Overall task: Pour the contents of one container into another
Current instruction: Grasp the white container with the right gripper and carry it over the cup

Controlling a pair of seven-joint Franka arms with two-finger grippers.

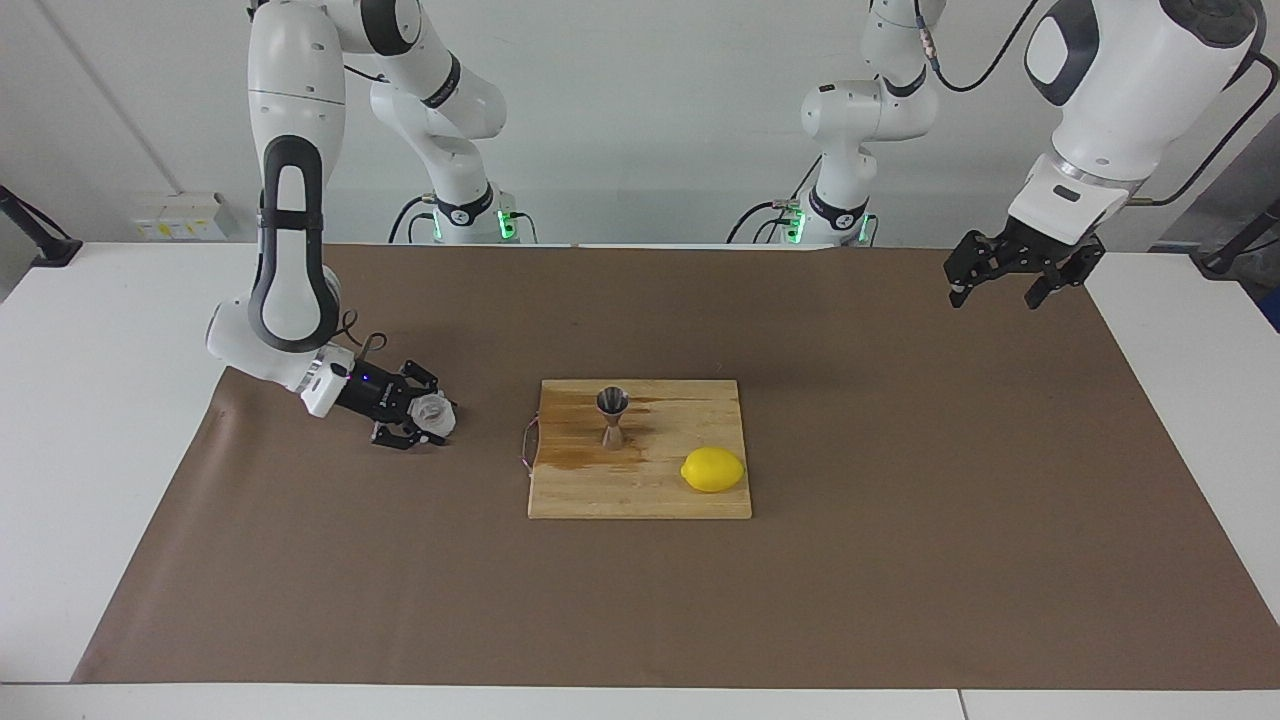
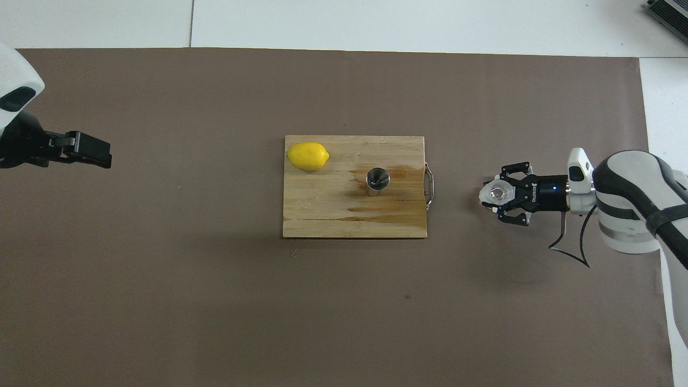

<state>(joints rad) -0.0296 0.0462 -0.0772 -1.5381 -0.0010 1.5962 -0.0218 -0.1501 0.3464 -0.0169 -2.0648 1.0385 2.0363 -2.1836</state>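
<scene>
The small clear ribbed cup (image 1: 434, 412) (image 2: 495, 194) is in my right gripper (image 1: 428, 420) (image 2: 498, 196), which is shut on it low over the brown mat, toward the right arm's end of the table and beside the cutting board. The steel hourglass jigger (image 1: 612, 416) (image 2: 377, 180) stands upright on the wooden cutting board (image 1: 640, 495) (image 2: 322, 215). My left gripper (image 1: 1005, 285) (image 2: 88, 152) hangs open and empty high over the mat at the left arm's end and waits.
A yellow lemon (image 1: 713, 469) (image 2: 308, 156) lies on the board's corner farther from the robots than the jigger. A brown wet stain spreads on the board around the jigger. The board has a metal handle (image 2: 429, 183) facing the cup.
</scene>
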